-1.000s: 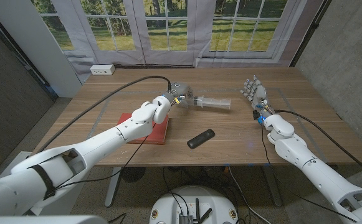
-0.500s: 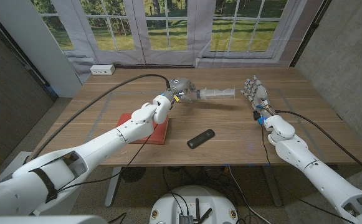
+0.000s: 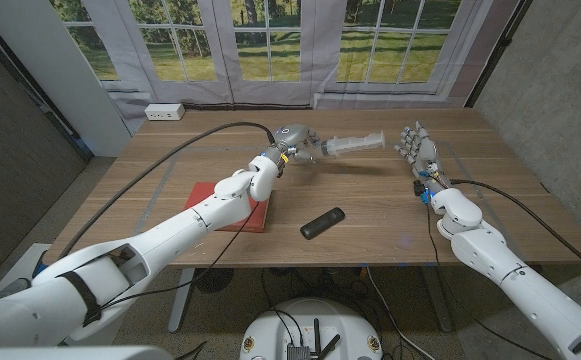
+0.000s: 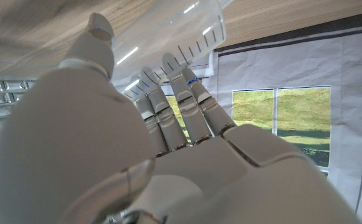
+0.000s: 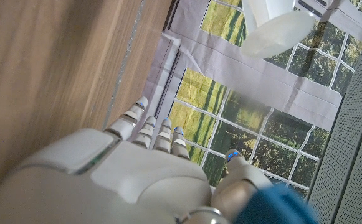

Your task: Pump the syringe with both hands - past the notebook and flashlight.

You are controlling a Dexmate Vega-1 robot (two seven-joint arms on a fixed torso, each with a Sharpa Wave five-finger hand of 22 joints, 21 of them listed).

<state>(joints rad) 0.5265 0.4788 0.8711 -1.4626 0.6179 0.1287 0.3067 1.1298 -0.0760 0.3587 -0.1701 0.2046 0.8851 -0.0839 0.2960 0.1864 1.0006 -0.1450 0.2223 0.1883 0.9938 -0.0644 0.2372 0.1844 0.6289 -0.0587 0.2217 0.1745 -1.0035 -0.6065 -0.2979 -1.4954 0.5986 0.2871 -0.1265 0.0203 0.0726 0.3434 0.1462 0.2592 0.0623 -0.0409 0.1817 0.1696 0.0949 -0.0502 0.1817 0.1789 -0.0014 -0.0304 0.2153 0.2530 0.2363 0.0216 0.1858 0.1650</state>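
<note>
While your red notebook (image 3: 242, 204) and the black flashlight (image 3: 322, 223) lie on the near side of the table (image 3: 170, 150), apart from each other and clear of the work, your left hand (image 3: 295, 140) grips the syringe (image 3: 350, 146) at one end and holds it raised above the far side, level, so its free end points to your right hand (image 3: 415, 150). That hand waits just beside that end, fingers apart and holding nothing, likely placed to take the plunger next.
</note>
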